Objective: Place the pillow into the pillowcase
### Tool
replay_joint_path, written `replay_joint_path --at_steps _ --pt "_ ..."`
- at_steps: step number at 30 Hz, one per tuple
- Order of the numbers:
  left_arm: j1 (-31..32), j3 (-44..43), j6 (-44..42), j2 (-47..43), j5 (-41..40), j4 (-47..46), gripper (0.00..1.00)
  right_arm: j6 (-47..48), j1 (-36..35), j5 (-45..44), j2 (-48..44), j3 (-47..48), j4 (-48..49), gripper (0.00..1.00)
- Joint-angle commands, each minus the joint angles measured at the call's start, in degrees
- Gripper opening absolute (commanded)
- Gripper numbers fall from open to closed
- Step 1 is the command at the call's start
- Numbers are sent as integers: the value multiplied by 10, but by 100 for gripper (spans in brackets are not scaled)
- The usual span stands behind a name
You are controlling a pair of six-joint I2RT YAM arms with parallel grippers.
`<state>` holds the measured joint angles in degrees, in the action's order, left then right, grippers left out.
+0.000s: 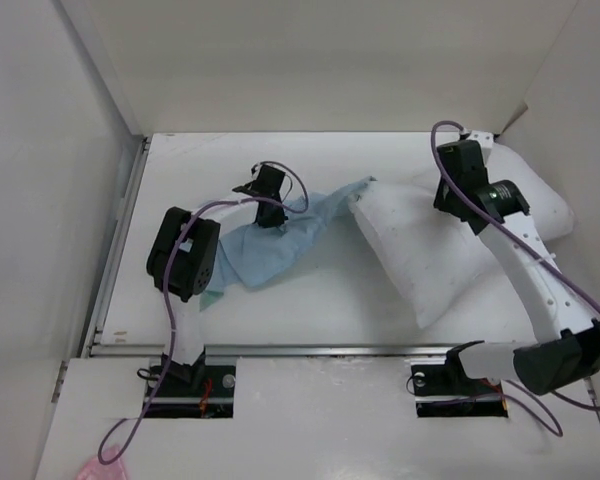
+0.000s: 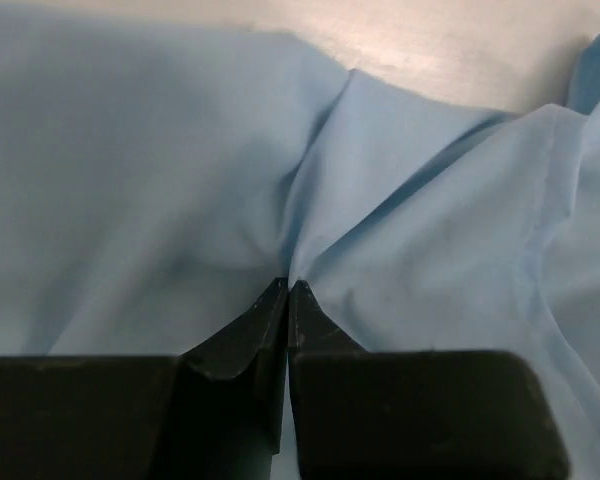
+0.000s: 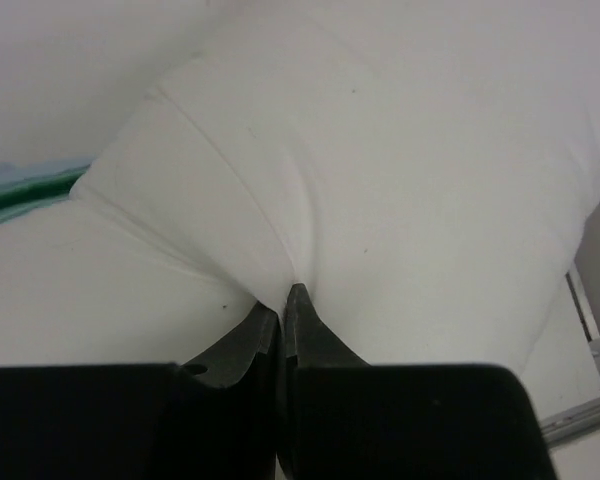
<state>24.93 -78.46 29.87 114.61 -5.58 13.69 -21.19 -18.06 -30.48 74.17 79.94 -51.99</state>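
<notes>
Pillow [image 1: 420, 255]: white, plump, lying askew on the right half of the counter [image 1: 330, 300]. One pointed corner is aimed left, toward the pillowcase [image 1: 265, 248].

Pillowcase: crumpled, pale blue face up, left of centre. Its far right end reaches the pillow's corner and meets it there. A sliver of teal shows at its near left edge, beside the left arm.

Left gripper [image 2: 287, 292]: jaws pressed together on the blue cloth. Creases fan out from the tips, so a pinch of pillowcase is caught between them.

Right gripper [image 3: 283, 298]: jaws likewise closed. White fabric puckers into a fold right at the tips; it has a pinch of the pillow's cover near the far end. A green strip of pillowcase is visible at the left edge of the right wrist view.
</notes>
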Motion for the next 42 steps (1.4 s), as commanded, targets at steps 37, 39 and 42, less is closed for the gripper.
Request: replay_joint_path --at_steps 37,39,42 --pt "57 -43 44 -46 -69 183 61 26 22 24 -53 -15 160 0" --pt "57 -37 50 -40 -74 189 50 21 22 18 -47 -15 160 0" --pt "57 -44 56 -20 -90 184 1 21 22 24 -42 -21 160 0"
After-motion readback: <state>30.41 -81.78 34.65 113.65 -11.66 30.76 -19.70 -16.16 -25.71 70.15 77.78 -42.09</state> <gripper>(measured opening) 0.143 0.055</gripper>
